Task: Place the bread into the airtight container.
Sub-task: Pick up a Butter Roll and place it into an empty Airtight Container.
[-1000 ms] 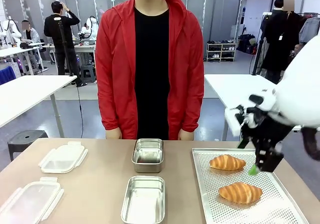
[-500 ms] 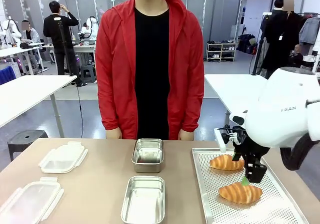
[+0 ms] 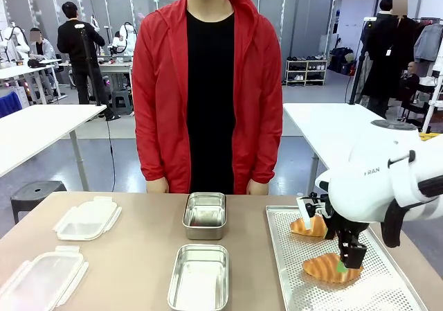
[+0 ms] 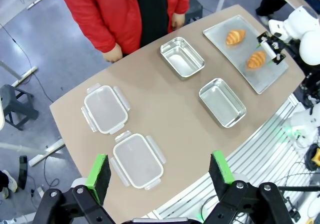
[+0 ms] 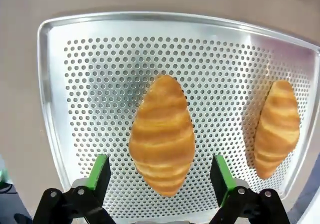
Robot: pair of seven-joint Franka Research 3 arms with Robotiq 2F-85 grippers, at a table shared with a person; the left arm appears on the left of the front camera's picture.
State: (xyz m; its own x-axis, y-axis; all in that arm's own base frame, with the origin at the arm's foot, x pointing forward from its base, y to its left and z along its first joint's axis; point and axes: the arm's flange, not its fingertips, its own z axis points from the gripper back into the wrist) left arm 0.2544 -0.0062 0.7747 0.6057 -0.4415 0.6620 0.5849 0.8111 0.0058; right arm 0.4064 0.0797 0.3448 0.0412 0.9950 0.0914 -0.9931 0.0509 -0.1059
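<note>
Dropped and swung inward over the last second: now straddling the near croissant (image 5: 162, 134) with the right gripper (image 3: 344, 262), jaws spread full and empty, one green pad to either side of the pastry's lower half. Lies flat on the perforated tray (image 3: 387, 294), apart from the second croissant (image 3: 309, 226) farther back.

Risks, as a guess: crushing or flaking the soft crust if squeezed hard; slipping free if pinched near the tapered tip and not the thick middle; catching a fingertip on the tray holes and shoving the tray.

Left of the tray, near steel container (image 3: 199, 276) and far steel container (image 3: 205, 217), both open and seemingly bare inside; likely the shorter carry to the near one. Farther left, far lid (image 3: 86, 219) and near lid (image 3: 41, 280), both off. Nothing lying between tray and containers but the tray's raised rim. Person's hands (image 3: 158, 185) hanging at the far edge, clear of that path. Left gripper (image 4: 159, 171) high above the table, spread wide, empty.
</note>
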